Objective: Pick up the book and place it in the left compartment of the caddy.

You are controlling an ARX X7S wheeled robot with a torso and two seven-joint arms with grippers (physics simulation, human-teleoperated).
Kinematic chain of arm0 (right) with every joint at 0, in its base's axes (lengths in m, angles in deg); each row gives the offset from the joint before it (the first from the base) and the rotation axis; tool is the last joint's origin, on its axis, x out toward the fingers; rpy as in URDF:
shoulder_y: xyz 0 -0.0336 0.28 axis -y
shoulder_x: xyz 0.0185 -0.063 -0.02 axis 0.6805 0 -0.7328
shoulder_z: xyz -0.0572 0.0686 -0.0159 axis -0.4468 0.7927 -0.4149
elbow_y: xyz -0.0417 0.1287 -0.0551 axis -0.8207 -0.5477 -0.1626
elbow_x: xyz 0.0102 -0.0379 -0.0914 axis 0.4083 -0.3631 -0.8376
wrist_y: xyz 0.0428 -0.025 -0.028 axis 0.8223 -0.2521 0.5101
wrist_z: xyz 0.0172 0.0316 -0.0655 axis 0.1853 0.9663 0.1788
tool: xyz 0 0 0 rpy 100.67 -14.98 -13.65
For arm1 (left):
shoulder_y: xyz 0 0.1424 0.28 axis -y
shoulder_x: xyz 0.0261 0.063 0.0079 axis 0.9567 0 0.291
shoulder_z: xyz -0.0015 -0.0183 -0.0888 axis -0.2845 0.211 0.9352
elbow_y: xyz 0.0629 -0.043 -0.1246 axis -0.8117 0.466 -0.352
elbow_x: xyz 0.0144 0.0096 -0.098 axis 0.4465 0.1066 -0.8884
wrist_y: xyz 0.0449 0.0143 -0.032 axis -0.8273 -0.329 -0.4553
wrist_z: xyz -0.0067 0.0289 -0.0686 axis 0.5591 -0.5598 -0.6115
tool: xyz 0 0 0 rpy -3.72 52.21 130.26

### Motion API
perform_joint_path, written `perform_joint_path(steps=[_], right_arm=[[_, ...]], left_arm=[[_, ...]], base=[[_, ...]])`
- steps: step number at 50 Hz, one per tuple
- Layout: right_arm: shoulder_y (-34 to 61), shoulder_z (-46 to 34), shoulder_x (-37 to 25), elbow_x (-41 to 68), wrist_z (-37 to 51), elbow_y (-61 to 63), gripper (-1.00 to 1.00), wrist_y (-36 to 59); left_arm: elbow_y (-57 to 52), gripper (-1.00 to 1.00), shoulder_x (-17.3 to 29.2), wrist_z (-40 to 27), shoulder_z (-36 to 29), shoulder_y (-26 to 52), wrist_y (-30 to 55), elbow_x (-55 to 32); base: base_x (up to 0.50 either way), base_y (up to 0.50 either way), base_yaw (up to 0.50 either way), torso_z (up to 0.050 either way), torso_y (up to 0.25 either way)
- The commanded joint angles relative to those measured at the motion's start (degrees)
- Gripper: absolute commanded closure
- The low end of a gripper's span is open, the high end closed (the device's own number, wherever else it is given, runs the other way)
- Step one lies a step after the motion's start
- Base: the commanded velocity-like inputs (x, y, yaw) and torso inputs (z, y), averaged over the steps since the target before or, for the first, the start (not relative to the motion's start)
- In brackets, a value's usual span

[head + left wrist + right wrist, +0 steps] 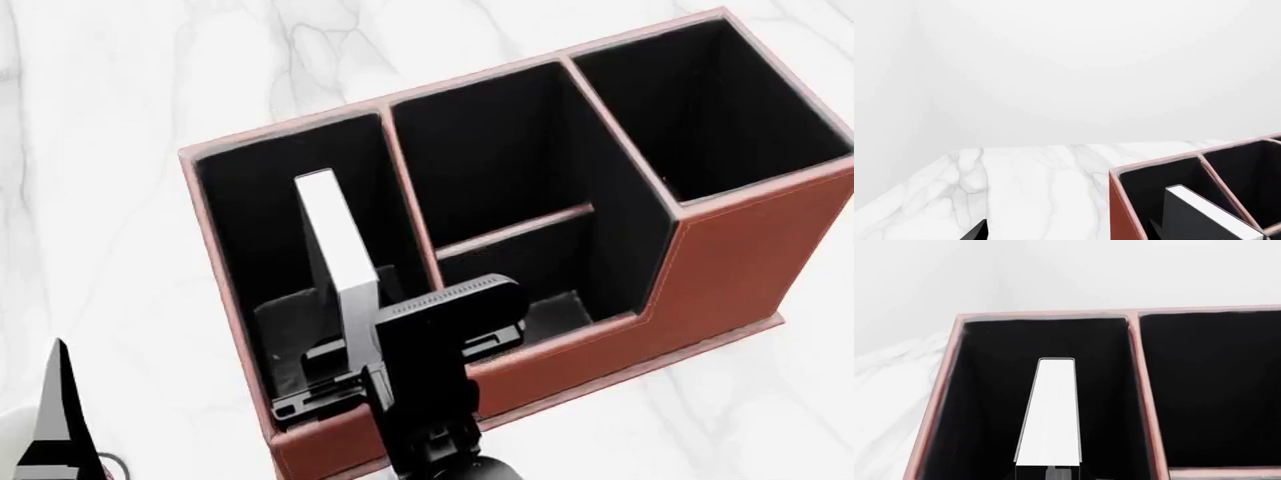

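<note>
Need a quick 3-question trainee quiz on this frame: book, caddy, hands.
1. Which section of the caddy is the book in?
A. left compartment
B. the section split by a crossbar
C. the tall square section
2. True or false: the book lies flat with a black cover facing up.
3. Fill in: the ___ hand grips the book.

Key: 1 A. 2 false: it stands on edge, white page edges up. 3 right.
</note>
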Motion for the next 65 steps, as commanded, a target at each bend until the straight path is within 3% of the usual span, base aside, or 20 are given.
perform_joint_path(steps=[1,65], right_arm=[[0.83,1.86,2.05,-3.70,-3.18,0.47,1.00,-0.85],[0.71,1.24,4.61,-2.99,-6.07,-9.00,1.00,-5.12]], left_arm=[[-0.67,-1.00,-1.24,2.69,2.16,-0.05,-0.23,-2.26],[0.63,-1.00,-0.79,2.37,1.39,0.07,-1.33,-2.31]], base=[[0.00,0.00,0.00,0.000,0.000],[0.00,0.00,0.00,0.000,0.002]])
